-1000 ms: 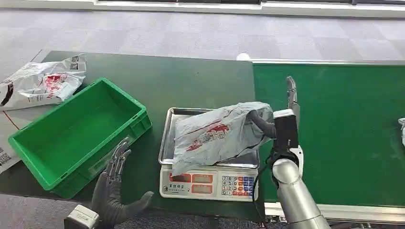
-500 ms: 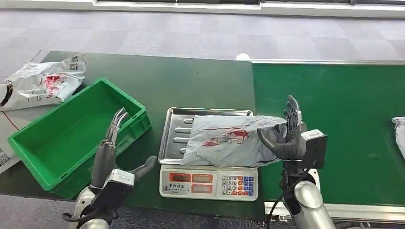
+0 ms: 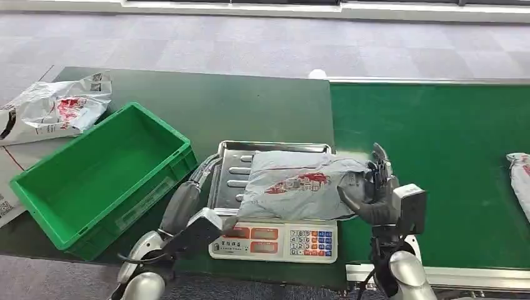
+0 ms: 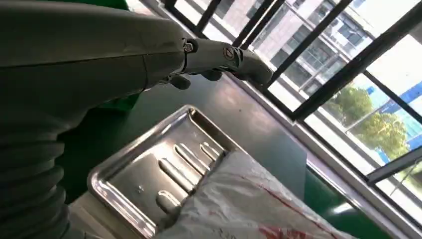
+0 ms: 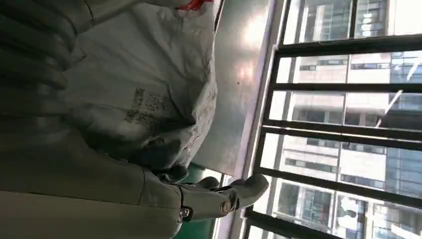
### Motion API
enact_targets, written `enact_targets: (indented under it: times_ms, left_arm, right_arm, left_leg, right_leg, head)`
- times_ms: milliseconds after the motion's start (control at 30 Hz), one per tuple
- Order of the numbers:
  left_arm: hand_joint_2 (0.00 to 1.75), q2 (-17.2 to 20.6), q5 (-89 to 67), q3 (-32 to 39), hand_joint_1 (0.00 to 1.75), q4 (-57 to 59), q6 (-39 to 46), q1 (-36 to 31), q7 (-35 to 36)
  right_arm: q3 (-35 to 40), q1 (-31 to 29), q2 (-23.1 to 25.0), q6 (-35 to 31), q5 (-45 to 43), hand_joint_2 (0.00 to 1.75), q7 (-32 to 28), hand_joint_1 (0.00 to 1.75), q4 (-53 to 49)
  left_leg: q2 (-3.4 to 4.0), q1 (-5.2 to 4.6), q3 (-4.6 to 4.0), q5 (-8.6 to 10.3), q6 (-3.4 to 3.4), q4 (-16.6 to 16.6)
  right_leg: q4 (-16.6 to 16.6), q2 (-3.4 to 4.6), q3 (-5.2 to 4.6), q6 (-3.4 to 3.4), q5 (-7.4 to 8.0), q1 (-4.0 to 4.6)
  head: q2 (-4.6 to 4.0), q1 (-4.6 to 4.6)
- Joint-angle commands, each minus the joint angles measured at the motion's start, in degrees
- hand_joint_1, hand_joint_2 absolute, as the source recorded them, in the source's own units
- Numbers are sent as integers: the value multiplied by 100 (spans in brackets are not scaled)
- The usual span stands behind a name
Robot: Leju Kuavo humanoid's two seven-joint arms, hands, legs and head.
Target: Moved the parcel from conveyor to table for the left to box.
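Note:
The grey parcel [image 3: 300,184] with red print lies flat on the steel tray [image 3: 228,178] of the scale [image 3: 275,240]. My right hand [image 3: 375,190] is at the parcel's right end, with its thumb laid over the bag and its fingers upright behind it. In the right wrist view the parcel [image 5: 144,84] sits against my right hand [image 5: 99,194]. My left hand [image 3: 187,200] reaches along the tray's left edge with its fingers stretched out and nothing in them. The left wrist view shows my left hand [image 4: 99,55] above the tray [image 4: 149,169], just short of the parcel [image 4: 249,204].
An empty green box [image 3: 94,175] stands on the dark table left of the scale. Other bagged parcels [image 3: 53,109] lie at the table's far left. The green conveyor [image 3: 437,137] runs on the right, with another parcel [image 3: 520,175] at its right edge.
The right hand shifted the parcel on the scale tray and stayed at its end. The left arm swung in from the front to the tray's left edge.

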Motion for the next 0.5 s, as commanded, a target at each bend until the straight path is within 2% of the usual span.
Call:
enact_targets:
  times_ms: [33,67,167,200,333,500]
  left_arm:
    - [175,-728,-115,-861,0,2295,-29,-1252,341]
    - [175,-740,-74,-857,0,2417,-91,-1361,298]
    - [175,-835,18,-792,0,2610,-220,-1535,247]
    - [175,-875,32,-785,0,2658,-254,-1586,229]
    - [175,-1110,63,-812,0,2822,-312,-1856,211]
    - [175,-1134,68,-814,0,2843,-312,-1885,212]
  right_arm:
    - [-255,1179,864,-2646,354,175,-1177,0,-2113]
    - [-523,1375,1055,-2646,675,175,-1177,0,-2495]
    - [-845,1751,1144,-2646,1069,175,-1177,0,-3048]
    - [-617,1799,877,-2646,1095,175,-1177,0,-2978]
    - [-564,1542,944,-2646,1283,175,-1177,0,-2854]
    - [-560,1502,946,-2646,1280,175,-1177,0,-2814]
  left_leg:
    - [-37,-6,-7,7,2,-1]
    - [-49,-7,-11,10,2,-4]
    - [-36,-7,-14,5,2,2]
    - [-41,-5,-14,5,2,0]
    - [-18,-6,-13,4,2,1]
    - [-1,-5,-9,9,4,-6]
  right_leg:
    - [2,-38,4,-3,-8,-6]
    - [2,-53,4,-6,-10,-7]
    - [5,-36,-4,-2,-9,-7]
    - [2,-43,-2,-5,-9,-3]
    - [1,-21,-9,-1,-3,0]
    - [-5,-6,-8,-2,6,-1]
  head:
    - [0,0]
    - [0,0]
    - [0,0]
    - [0,0]
    - [0,0]
    - [0,0]
